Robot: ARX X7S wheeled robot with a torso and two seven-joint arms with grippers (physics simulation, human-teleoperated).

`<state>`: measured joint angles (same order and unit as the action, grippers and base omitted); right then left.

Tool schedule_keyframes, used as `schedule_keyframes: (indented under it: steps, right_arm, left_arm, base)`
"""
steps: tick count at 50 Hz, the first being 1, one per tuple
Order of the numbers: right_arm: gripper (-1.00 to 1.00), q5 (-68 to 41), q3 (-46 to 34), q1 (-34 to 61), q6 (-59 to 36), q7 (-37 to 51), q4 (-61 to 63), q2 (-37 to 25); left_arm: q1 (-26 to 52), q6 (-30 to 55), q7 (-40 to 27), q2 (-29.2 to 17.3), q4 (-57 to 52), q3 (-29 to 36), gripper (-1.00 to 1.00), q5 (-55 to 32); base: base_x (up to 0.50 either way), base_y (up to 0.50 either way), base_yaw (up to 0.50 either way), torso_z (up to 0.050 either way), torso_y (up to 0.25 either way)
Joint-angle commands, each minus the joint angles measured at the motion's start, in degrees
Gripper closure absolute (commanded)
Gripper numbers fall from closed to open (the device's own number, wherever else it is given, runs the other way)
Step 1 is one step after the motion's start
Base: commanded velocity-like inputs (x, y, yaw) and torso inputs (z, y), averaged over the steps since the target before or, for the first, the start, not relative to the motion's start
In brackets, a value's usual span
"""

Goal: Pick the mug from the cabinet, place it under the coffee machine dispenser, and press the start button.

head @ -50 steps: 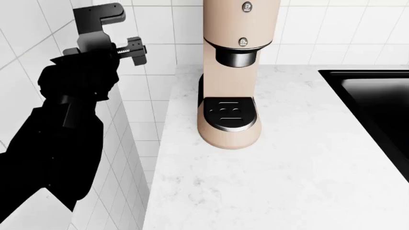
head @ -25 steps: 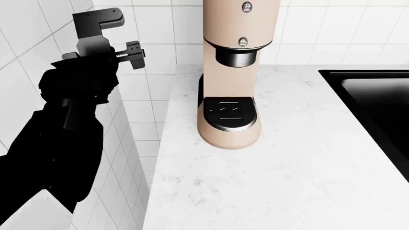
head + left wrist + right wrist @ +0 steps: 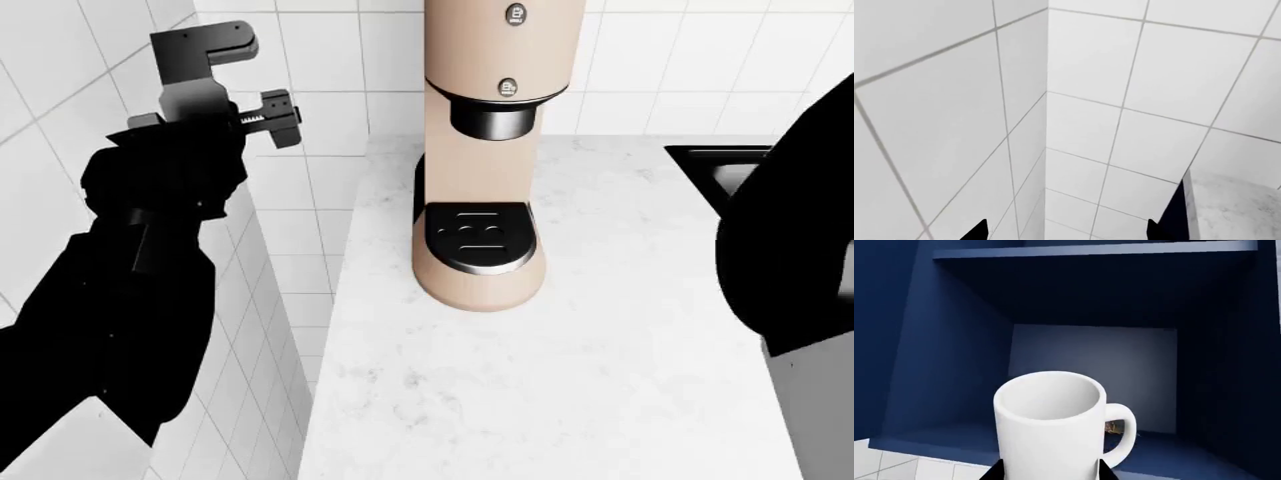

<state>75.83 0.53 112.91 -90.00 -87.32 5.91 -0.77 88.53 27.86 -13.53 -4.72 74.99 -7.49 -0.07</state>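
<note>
Right wrist view: white mug [image 3: 1051,427] upright just in front of the open dark-blue cabinet [image 3: 954,365], handle toward the cabinet's right wall, right gripper [image 3: 1051,474] showing only as two dark tips flanking the mug's base. Seemingly clamped on the mug, though contact itself cut off at the frame edge, so impossible to confirm. Head view: beige coffee machine [image 3: 483,150] near the counter's [image 3: 561,380] back edge toward its left end, black dispenser [image 3: 495,120] above an empty drip tray [image 3: 478,238].

Advice for the carry: keep the mug upright, clear the cabinet's lower edge fully, then bring it low across the counter and in under the dispenser onto the tray, handle turned away from the column.

Right arm only a dark mass at the head view's right, hiding most of the sink. Left gripper [image 3: 274,112] raised by the tiled wall, jaws open.
</note>
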Motion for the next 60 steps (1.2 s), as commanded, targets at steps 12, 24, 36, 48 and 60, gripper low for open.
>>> schedule_keyframes:
  steps: [12, 24, 36, 48, 60]
  right_arm:
    - [1.00, 2.3, 10.0, -21.1, 0.0, -2.7, 14.5, -7.5]
    - [1.00, -1.1, 16.6, -31.2, 0.0, -2.7, 18.5, -14.5]
    - [1.00, -2.3, 18.5, -42.7, 0.0, -2.7, 21.8, -13.8]
    - [1.00, -4.8, 20.5, -53.3, 0.0, -2.7, 25.3, -12.8]
    - [1.00, -6.6, 18.8, -61.0, 0.0, -2.7, 27.8, -9.0]
  left_arm:
    - [-0.4, 0.0, -0.3, -0.2, 0.0, -0.3, -1.00, 0.0]
    - [-0.6, -0.1, -0.3, -0.1, 0.0, -0.3, -1.00, 0.0]
    - [-1.0, -0.1, -0.4, -0.2, 0.0, -0.2, -1.00, 0.0]
    - [-0.7, 0.1, -0.6, -0.7, 0.0, -0.5, -1.00, 0.0]
    - [-0.9, 0.2, -0.7, -0.7, 0.0, -0.5, -1.00, 0.0]
  base:
    - [0.00, 0.00, 0.00, 0.000, 0.000]
    - [0.00, 0.00, 0.00, 0.000, 0.001]
    - [0.00, 0.00, 0.00, 0.000, 0.000]
    - [0.00, 0.00, 0.00, 0.000, 0.001]
    - [0.00, 0.00, 0.00, 0.000, 0.000]
